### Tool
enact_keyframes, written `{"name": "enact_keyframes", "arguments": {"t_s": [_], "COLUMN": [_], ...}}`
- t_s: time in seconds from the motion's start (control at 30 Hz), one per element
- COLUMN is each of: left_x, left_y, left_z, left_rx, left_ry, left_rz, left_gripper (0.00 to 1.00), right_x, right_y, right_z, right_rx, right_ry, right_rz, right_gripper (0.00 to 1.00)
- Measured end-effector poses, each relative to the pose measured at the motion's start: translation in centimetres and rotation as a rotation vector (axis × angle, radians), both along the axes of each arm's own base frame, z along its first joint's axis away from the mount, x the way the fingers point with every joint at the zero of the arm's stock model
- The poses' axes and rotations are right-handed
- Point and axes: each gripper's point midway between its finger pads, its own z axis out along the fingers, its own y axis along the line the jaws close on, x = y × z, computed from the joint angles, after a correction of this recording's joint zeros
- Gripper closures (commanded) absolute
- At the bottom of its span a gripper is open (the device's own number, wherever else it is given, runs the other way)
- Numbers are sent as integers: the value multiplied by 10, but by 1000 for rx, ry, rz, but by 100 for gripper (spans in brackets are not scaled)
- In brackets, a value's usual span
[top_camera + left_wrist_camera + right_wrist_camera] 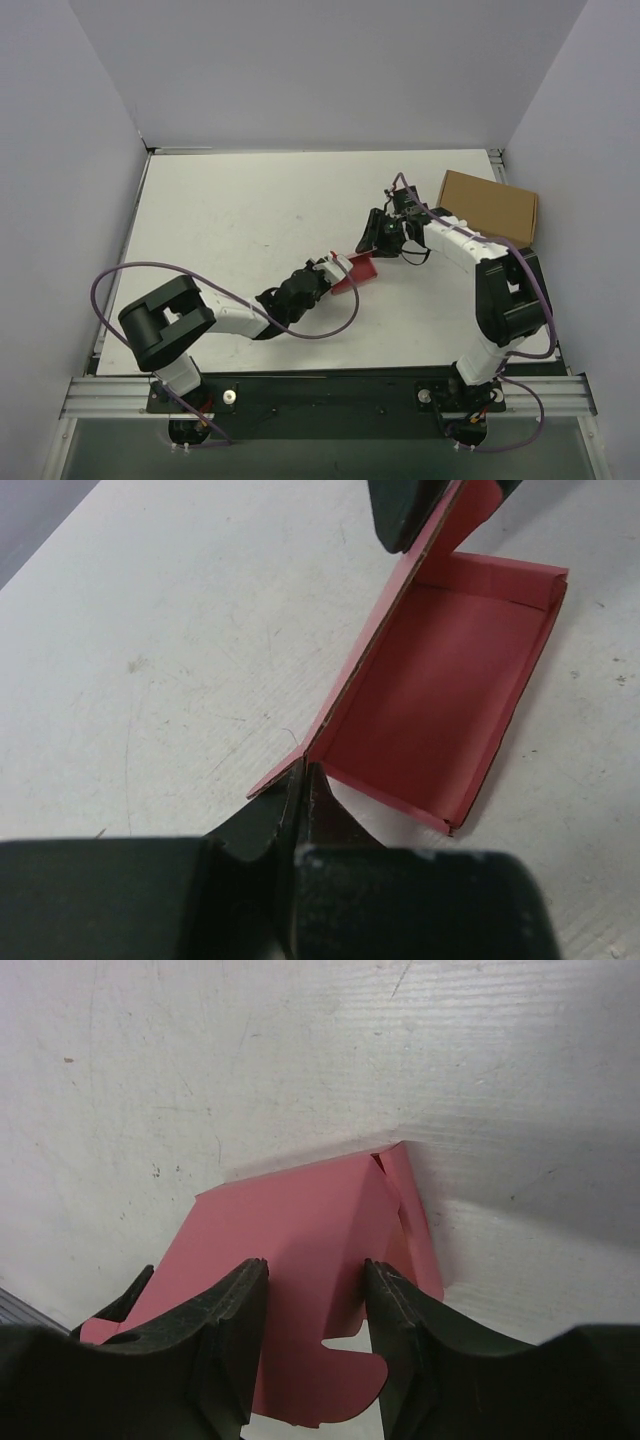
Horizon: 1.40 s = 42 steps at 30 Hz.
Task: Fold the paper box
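Note:
The paper box [358, 273] is pink-red card, partly folded into a shallow tray with raised walls [430, 680], resting on the white table [240, 220] at the centre. My left gripper [328, 268] is shut on a near corner of the card, the fingertips pinched together on it [303, 775]. My right gripper [372, 240] reaches the box from the far side. Its jaws stand apart on either side of a raised panel with a rounded tab [290, 1220], with a gap between them [313, 1285]. One of its fingers [400, 510] shows beside the upright wall.
A larger brown cardboard box [490, 203] lies at the far right of the table, just behind the right arm. Purple cables [110, 285] loop off both arms. Grey walls enclose the table on three sides.

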Motion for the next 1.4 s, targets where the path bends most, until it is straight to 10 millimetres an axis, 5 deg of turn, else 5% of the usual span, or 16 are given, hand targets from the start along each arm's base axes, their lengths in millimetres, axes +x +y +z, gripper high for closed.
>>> {"name": "enact_keyframes", "arguments": {"t_s": [0.57, 1.4], "left_x": [21, 34], "left_y": [-5, -12], "left_z": [-3, 0], "left_rx": [-91, -315], "left_ry": [153, 418], "left_rz": [158, 185], "left_gripper": [100, 100], "right_x": [-4, -2], "right_y": [-7, -9], "right_z": [-2, -1], "right_rx": [32, 31], "right_ry": [-77, -91], "right_rz": [-217, -281], "right_gripper": [70, 74]}}
